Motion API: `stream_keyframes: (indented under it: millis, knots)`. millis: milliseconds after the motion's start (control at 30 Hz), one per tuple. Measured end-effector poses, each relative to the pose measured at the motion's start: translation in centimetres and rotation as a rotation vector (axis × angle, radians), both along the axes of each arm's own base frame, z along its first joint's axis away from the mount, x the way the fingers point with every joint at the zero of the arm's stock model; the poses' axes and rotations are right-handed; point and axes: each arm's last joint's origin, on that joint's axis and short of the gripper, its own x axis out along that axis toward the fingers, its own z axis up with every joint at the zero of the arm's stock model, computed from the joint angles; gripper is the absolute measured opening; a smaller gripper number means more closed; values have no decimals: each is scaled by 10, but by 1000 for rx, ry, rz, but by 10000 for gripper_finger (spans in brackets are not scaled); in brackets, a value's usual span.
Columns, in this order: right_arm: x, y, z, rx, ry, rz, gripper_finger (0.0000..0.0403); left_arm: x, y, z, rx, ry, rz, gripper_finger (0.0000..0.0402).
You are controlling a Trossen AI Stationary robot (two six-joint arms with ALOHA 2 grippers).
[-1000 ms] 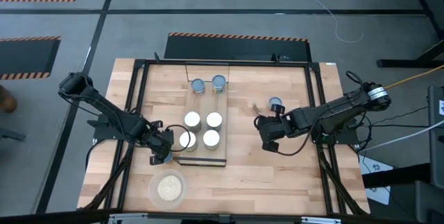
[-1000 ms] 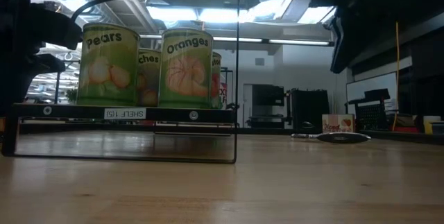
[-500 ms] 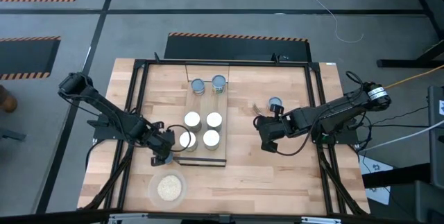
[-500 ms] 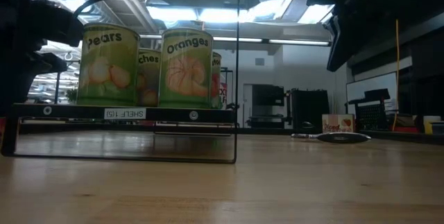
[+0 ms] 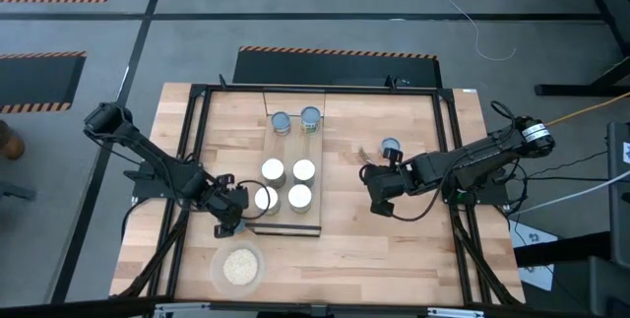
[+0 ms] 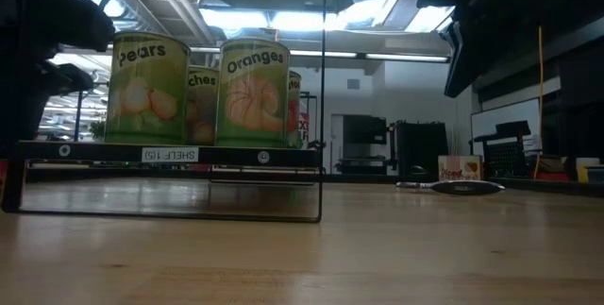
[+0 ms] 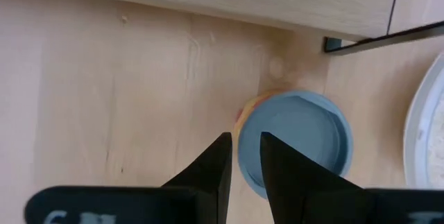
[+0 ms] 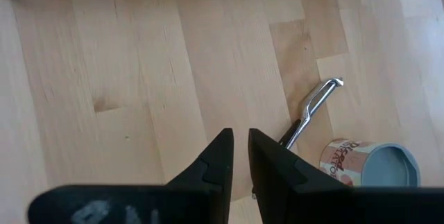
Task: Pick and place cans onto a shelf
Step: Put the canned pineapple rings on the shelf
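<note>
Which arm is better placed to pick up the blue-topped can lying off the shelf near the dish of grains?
The left. Its pincer hangs directly above that can, while the right pincer is far across the table.

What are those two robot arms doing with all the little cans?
They are putting cans on a wooden shelf. Four cans with white tops already stand on it, and two with blue tops sit at its far end. The left gripper hangs over a blue-topped can on the table beside the shelf, fingers nearly together and holding nothing. The right gripper waits over bare table, fingers also nearly together, with one more can lying nearby. A dish of grains sits near the front.
</note>
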Motion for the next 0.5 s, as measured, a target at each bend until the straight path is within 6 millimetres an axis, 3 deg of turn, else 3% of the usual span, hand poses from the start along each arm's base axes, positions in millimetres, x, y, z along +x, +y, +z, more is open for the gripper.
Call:
stream_keyframes:
  millis: [500]
  knots:
    - [1, 0, 0, 2, -7, -1, 51, -1, -2, -4, 18, -12, -4, 70]
